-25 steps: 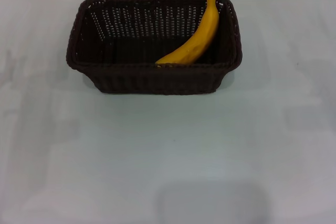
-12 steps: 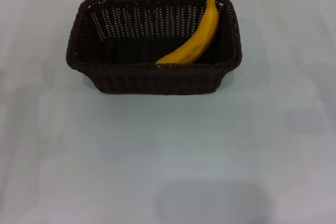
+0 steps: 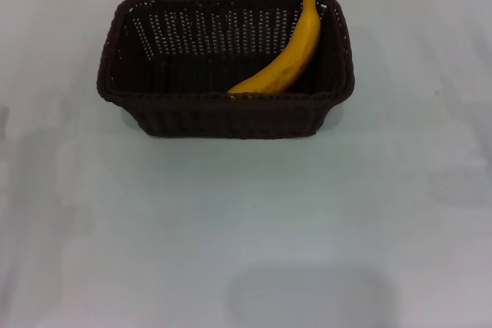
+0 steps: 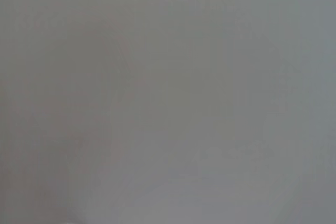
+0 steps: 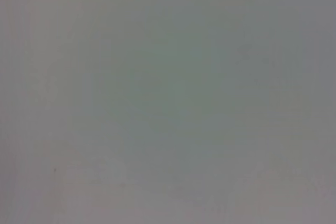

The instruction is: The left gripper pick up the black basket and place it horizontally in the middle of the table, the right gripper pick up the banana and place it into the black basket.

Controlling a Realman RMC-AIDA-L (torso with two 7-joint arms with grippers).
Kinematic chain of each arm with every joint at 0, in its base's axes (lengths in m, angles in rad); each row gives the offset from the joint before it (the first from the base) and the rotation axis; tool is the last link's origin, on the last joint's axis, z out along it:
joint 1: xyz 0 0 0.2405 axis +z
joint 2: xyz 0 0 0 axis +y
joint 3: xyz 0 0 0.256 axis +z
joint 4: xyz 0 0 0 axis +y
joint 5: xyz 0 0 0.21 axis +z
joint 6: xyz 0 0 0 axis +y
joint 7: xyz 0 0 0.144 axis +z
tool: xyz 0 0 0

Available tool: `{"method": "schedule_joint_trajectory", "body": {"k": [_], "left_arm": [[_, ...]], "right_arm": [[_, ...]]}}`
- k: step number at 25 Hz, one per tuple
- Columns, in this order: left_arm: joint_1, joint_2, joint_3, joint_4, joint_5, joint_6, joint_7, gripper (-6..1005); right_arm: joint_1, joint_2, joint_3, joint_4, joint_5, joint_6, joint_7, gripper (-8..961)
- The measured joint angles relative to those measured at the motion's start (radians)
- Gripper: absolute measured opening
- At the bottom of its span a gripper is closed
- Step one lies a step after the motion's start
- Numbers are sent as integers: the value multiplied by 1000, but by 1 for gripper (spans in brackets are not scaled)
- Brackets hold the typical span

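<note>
Banana (image 3: 286, 59) lies unmoved inside the black basket (image 3: 223, 113) on the table (image 3: 246, 220); my end effectors are out of view, both open.

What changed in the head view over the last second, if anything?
Nothing visibly changed. The banana lies in the black basket as before, leaning toward its far right corner, and the basket sits in the same spot on the table. No gripper shows in any view.

Banana (image 3: 286, 57) inside basket (image 3: 223, 113), toward its right end, basket on table (image 3: 246, 220), far side
</note>
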Motion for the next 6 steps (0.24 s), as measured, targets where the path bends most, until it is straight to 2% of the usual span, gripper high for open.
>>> {"method": "schedule_joint_trajectory", "body": {"k": [6], "left_arm": [[-6,3,9,1,27,20,0,841]], "right_arm": [[-1,0,0,1,5,-6,0,853]]}}
